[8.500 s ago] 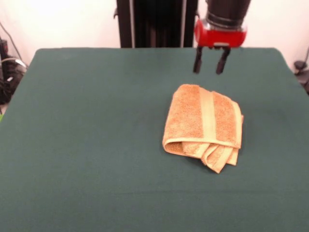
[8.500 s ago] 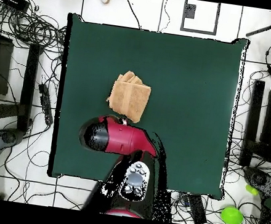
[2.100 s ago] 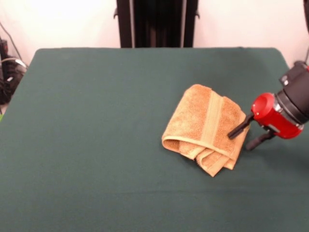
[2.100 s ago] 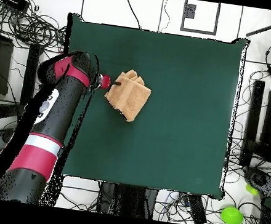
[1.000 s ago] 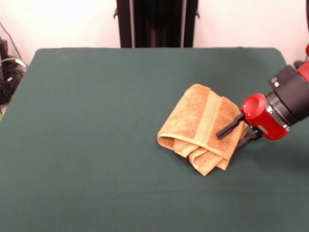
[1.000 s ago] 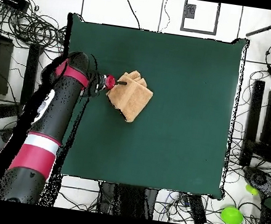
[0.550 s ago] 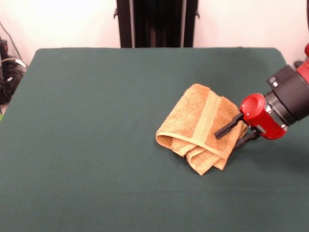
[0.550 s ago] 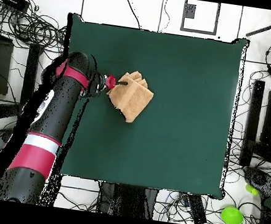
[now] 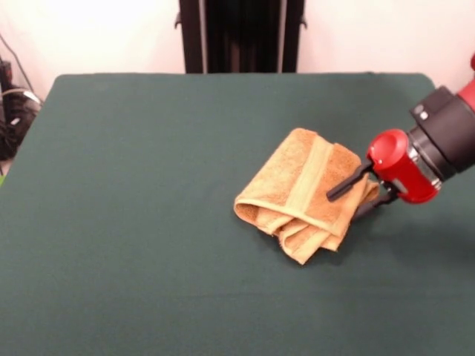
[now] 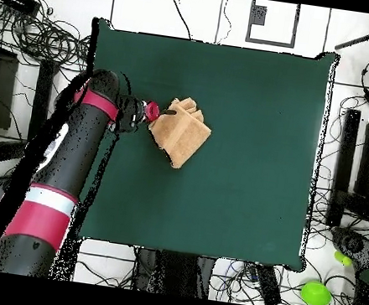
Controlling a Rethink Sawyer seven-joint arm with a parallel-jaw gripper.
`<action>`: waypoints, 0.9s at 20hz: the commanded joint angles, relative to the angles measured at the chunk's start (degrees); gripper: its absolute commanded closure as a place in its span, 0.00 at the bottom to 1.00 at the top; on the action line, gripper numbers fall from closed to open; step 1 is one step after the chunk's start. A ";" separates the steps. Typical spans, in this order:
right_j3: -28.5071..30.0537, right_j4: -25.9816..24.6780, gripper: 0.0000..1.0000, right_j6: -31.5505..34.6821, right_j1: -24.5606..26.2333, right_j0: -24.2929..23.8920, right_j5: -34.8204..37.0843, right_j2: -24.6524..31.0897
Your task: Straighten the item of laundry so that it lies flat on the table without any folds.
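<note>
Towel [image 9: 308, 194] edge between tool [image 9: 349, 200] fingers

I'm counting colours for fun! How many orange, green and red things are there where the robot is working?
Orange: 1, the towel
Green: 1, the table
Red: 1, the claw with its red collar, one finger lying over the towel's edge and one below it
Total: 3

Green table [image 9: 148, 222], apparently folded towel [image 9: 300, 189] atop.
</note>
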 commanded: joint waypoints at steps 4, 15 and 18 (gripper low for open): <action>6.55 -4.53 0.00 1.17 -3.30 1.12 -2.04 5.22; 5.46 -10.53 1.00 8.02 -1.51 2.03 -4.30 1.67; 5.97 -10.03 1.00 9.24 -2.34 1.51 -3.85 3.08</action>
